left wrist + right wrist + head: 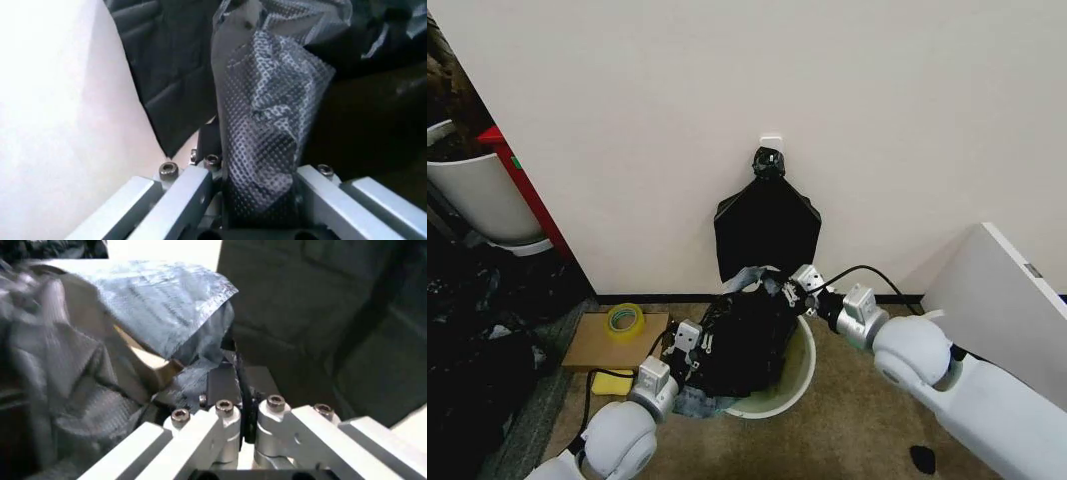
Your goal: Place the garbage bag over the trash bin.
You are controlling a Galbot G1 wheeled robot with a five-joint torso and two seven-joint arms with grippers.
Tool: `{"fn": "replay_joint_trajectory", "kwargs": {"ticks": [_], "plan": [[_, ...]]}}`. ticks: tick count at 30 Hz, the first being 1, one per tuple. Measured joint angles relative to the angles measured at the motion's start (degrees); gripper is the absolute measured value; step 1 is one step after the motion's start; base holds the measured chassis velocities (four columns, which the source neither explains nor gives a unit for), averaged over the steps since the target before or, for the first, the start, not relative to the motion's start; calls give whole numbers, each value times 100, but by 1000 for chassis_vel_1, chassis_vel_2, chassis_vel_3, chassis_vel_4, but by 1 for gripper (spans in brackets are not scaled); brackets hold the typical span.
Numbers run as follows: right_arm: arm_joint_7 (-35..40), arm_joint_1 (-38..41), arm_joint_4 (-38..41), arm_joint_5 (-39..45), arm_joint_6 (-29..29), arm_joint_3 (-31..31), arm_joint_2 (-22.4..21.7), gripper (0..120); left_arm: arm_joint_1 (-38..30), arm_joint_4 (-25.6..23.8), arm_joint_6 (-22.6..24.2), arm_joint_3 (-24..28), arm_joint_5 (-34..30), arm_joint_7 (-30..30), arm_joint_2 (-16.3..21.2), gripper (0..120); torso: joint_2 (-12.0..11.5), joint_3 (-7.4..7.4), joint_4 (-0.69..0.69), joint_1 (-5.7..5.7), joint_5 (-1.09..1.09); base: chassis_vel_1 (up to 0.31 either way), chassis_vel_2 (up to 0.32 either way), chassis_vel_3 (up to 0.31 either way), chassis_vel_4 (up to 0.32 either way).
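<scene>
The cream-white trash bin [793, 392] stands on the floor against the wall. The glossy black garbage bag [745, 342] is bunched over its left and back rim and hides most of the opening. My left gripper [697, 342] is at the bag's left edge, shut on the film. In the left wrist view, the textured plastic of the garbage bag [267, 125] runs down between the fingers. My right gripper [791, 286] holds the bag's far upper edge, above the bin's back rim. In the right wrist view, it [230, 385] is shut on a fold of the garbage bag [160, 305].
A flat black bag bundle [767, 232] hangs from a wall hook just behind the bin. A cardboard sheet [597, 345] with a yellow tape roll [625, 320] lies to the left. A large white tub [482, 200] stands far left. A white panel [1007, 300] stands to the right.
</scene>
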Motion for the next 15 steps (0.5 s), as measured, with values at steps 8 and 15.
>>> {"fn": "replay_joint_trajectory", "kwargs": {"ticks": [8,15], "plan": [[-5,-208,-243,62,-104,314,-235,0,107,51,-175,-112,212,19,33,1,0,0,0,0,0,0,0,0,0],[-106,-369,-201,266,-211,464,-466,0,23,126,-102,-133,4,-207,-70,1,0,0,0,0,0,0,0,0,0]]}}
